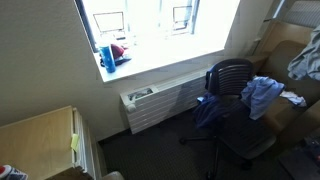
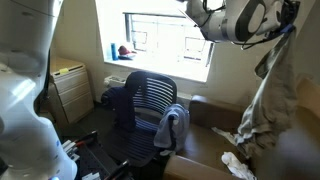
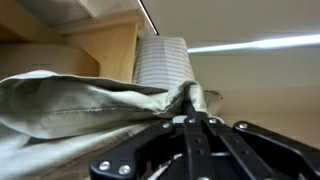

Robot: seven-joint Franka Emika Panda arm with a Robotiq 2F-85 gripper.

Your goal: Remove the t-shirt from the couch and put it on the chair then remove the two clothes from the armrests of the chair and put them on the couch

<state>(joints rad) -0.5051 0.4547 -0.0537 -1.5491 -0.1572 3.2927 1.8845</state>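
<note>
Where the wrist view looks along the gripper (image 3: 190,108), its black fingers are pinched together on a fold of the t-shirt (image 3: 70,105). The shirt is a pale grey-beige knit with a stitched hem, bunched and draping toward the lower left of the frame. Only this view shows the pinch up close. Behind the cloth it shows a ribbed pale panel (image 3: 160,62) and a wooden surface (image 3: 105,48), both too blurred to name surely.

In an exterior view the robot arm (image 2: 25,90) fills the left edge as a smooth white bulk, out of focus. The shirt falls from the upper right corner in a long, limp, creased drape above the brown couch (image 2: 205,150). A white crumpled item (image 2: 238,165) lies on the seat at the lower right. At centre stands the black mesh office chair (image 2: 150,100). A light blue garment (image 2: 172,125) is slung over one armrest and a dark blue garment (image 2: 115,97) over the other.

In an exterior view from higher up, the shirt is cut off by the right edge and reads only as a dull bundle. This view shows the white slatted radiator (image 1: 160,105) beneath the glaring window (image 1: 150,25). It also shows a blue bottle (image 1: 107,57) on the sill and a light wooden cabinet (image 1: 40,135) at the lower left.
</note>
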